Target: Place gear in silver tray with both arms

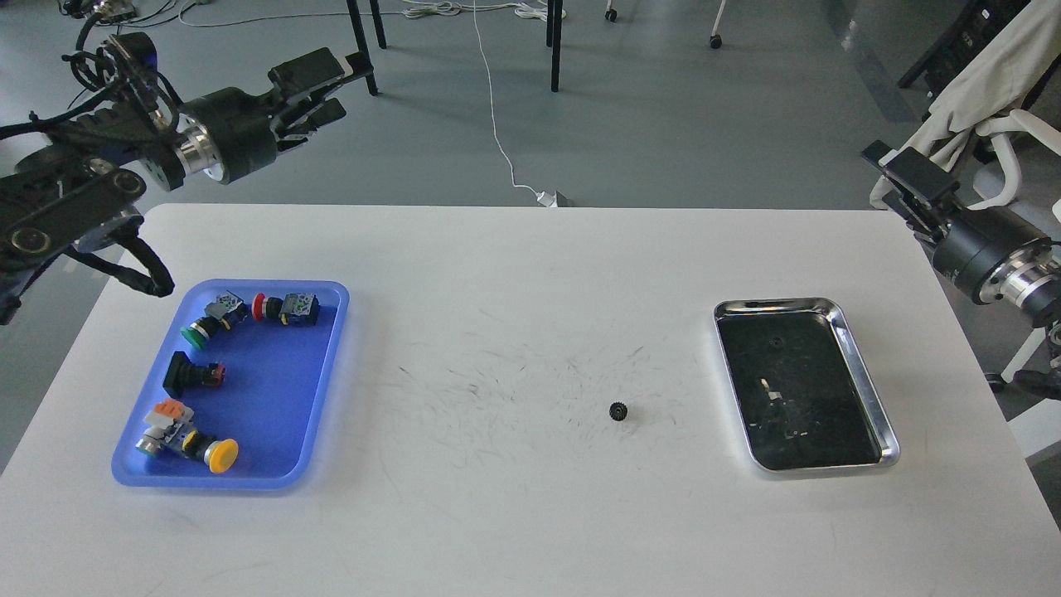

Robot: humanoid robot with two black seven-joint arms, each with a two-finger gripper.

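A small black gear [617, 410] lies alone on the white table, right of centre. The silver tray [775, 305] sits about a hand's width to its right; its dark mirror-like bottom holds only tiny specks. My left gripper [344, 87] hangs high beyond the table's far left corner, far from the gear, with its fingers apart and nothing between them. My right gripper [903, 178] hovers off the table's far right corner, above and behind the tray. It appears clearly, and its two fingers can be told apart.
A blue plastic tray [319, 390] at the left holds several push buttons and switches. The table top [514, 514] is scuffed around the gear. Chair legs and a white cable [496, 124] are on the floor behind. A cloth-draped chair [978, 83] stands at the right.
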